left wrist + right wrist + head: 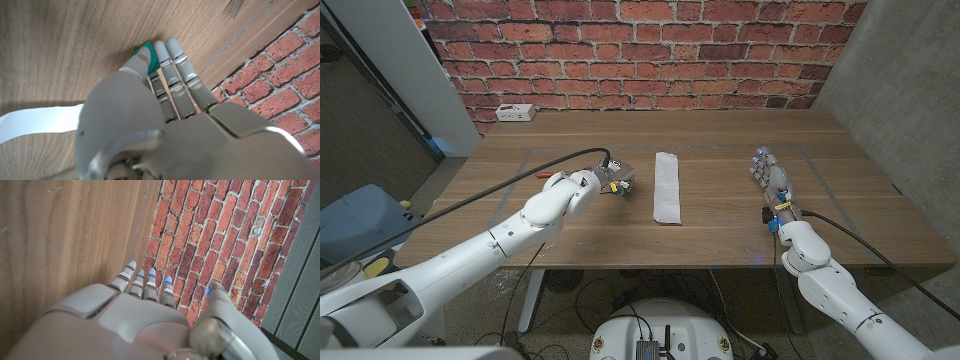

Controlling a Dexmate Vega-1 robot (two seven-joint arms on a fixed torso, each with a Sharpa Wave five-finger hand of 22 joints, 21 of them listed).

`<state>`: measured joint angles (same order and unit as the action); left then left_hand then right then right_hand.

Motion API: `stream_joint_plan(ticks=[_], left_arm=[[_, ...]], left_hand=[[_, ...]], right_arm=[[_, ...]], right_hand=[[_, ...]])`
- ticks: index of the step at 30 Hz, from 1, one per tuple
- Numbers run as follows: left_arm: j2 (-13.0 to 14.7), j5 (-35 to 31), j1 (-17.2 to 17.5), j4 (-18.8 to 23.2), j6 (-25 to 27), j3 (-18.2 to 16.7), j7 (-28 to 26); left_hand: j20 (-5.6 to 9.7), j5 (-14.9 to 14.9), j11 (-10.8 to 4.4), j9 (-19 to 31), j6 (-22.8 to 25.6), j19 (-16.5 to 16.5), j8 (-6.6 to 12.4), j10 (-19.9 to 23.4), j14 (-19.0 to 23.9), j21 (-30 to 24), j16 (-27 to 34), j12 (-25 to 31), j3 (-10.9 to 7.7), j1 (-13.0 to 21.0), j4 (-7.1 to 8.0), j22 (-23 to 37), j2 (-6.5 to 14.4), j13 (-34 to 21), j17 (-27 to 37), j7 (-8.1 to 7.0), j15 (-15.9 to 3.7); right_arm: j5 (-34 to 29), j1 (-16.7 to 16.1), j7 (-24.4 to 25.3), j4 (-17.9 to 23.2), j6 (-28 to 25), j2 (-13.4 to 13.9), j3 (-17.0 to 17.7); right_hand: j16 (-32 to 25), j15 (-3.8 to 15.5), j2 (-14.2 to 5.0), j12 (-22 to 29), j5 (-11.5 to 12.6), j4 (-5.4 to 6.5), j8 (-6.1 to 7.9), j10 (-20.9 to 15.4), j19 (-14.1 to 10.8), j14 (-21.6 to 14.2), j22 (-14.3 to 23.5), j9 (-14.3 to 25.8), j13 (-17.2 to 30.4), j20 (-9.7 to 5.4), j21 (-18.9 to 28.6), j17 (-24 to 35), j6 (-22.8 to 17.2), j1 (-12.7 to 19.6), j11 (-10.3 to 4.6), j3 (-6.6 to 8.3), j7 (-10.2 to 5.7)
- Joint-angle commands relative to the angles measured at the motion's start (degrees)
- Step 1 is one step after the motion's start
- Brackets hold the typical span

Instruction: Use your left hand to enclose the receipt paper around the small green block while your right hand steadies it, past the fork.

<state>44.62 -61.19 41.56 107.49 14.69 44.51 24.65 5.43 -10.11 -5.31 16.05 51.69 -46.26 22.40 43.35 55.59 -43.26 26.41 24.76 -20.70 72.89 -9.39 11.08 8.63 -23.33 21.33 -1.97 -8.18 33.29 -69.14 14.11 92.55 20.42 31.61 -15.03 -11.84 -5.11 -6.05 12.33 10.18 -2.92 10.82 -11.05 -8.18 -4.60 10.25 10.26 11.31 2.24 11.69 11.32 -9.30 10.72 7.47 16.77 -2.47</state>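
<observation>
Counter [720, 150]: wooden, set before a red brick wall [650, 40].

Receipt paper [667, 187]: a long white strip lying flat near the counter's middle, between the two hands and untouched by either. In the left wrist view one end of it [35, 122] shows beside the left hand's back, apart from the block.

Small green block [148, 56]: on the counter to the left of the paper, seen in the left wrist view at the tips of the left hand's fingers. In the head view it is too small and too covered by the hand to make out.

Left hand [582, 186]: reached out over the counter just left of the paper. Its fingers [175, 65] lie straight and close together with the tips at the block's edge, and the thumb tip rests against the block's near corner. Whether the block is truly pinched or only touched cannot be told.

Right hand [772, 180]: on the counter's right side, well apart from the paper and the block. It stands with fingers [145, 277] stretched out and slightly apart, pointing toward the brick wall, holding nothing.

Fork [233, 7]: only its tines show, at the edge of the left wrist view, past the left hand's fingertips.

White box [515, 112]: small, at the counter's far left corner.
</observation>
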Motion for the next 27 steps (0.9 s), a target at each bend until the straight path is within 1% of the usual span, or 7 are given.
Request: stream_joint_plan(ticks=[1, 2, 10, 19, 27], left_arm=[[0.22, 0.97, 0.61, 1.25, 2.61, -0.94, -4.65], [0.16, 0.88, 0.60, 1.40, 3.00, -1.07, -4.97], [-0.43, 2.25, -0.27, 1.66, 3.59, -2.00, -7.77], [-1.96, 2.31, -2.67, 0.93, 2.98, -1.48, -10.61], [-3.50, 4.90, -5.69, -1.46, 0.36, -0.18, -9.37]], left_hand=[[1.15, 0.13, -0.34, 0.33, 2.28, -0.35, 0.15, 5.45, 0.50, -0.75, 0.39, 7.78, -0.66, 1.53, 0.38, 0.17, 0.91, -6.08, 0.53, 2.04, -3.30], [1.15, 0.13, -0.18, 0.40, 2.26, -0.30, 0.16, 5.44, 0.57, -0.82, 0.40, 7.87, -0.67, 1.56, 0.39, 0.17, 0.92, -6.18, 0.64, 2.09, -3.37], [1.24, 0.12, -0.30, 0.67, 2.41, -0.27, 0.23, 5.51, 0.78, -1.33, 0.36, 8.45, -0.70, 1.66, 0.46, 0.21, 0.84, -6.74, 1.21, 1.91, -3.46], [1.44, 0.09, -0.35, 0.84, 2.82, -0.36, 0.31, 5.62, 1.16, -2.02, 0.33, 9.09, -0.71, 1.67, 0.56, 0.26, 0.72, -7.33, 1.89, 2.00, -3.61], [1.58, 0.04, -0.30, 1.01, 2.88, -0.33, 0.29, 5.60, 1.51, -2.56, 0.20, 9.50, -0.80, 1.65, 0.60, 0.27, 0.59, -7.76, 2.33, 1.93, -3.72]], right_arm=[[0.25, 0.94, -0.70, -1.15, 0.24, -0.39, -0.32], [0.23, 1.02, -0.74, -1.24, 0.27, -0.42, -0.36], [0.38, 1.38, -1.20, -2.08, 1.13, -0.77, -0.41], [0.55, 1.64, -1.57, -3.10, 2.30, -1.19, -0.25], [0.95, 0.89, -1.51, -3.19, 3.03, -1.26, 0.22]], right_hand=[[0.05, 0.12, -0.08, -0.24, 0.26, 0.28, 0.01, -0.68, -0.04, -0.41, 0.09, 0.14, 0.32, 0.02, 0.09, 0.10, -0.51, -0.39, 0.00, 0.22, 0.06], [0.06, 0.13, -0.08, -0.24, 0.26, 0.28, 0.01, -0.68, -0.05, -0.40, 0.09, 0.14, 0.32, 0.04, 0.09, 0.10, -0.51, -0.39, -0.02, 0.22, 0.09], [0.10, 0.17, -0.10, -0.27, 0.28, 0.27, 0.01, -0.67, -0.03, -0.37, 0.09, 0.14, 0.32, 0.05, 0.08, 0.08, -0.52, -0.39, 0.01, 0.26, 0.06], [0.14, 0.17, -0.10, -0.28, 0.29, 0.25, 0.03, -0.68, -0.04, -0.36, 0.09, 0.14, 0.32, 0.01, 0.09, 0.05, -0.56, -0.37, -0.01, 0.31, 0.16], [0.19, 0.17, -0.11, -0.29, 0.31, 0.20, 0.02, -0.73, -0.07, -0.34, 0.09, 0.14, 0.33, -0.07, 0.09, 0.02, -0.54, -0.31, -0.05, 0.37, 0.18]])
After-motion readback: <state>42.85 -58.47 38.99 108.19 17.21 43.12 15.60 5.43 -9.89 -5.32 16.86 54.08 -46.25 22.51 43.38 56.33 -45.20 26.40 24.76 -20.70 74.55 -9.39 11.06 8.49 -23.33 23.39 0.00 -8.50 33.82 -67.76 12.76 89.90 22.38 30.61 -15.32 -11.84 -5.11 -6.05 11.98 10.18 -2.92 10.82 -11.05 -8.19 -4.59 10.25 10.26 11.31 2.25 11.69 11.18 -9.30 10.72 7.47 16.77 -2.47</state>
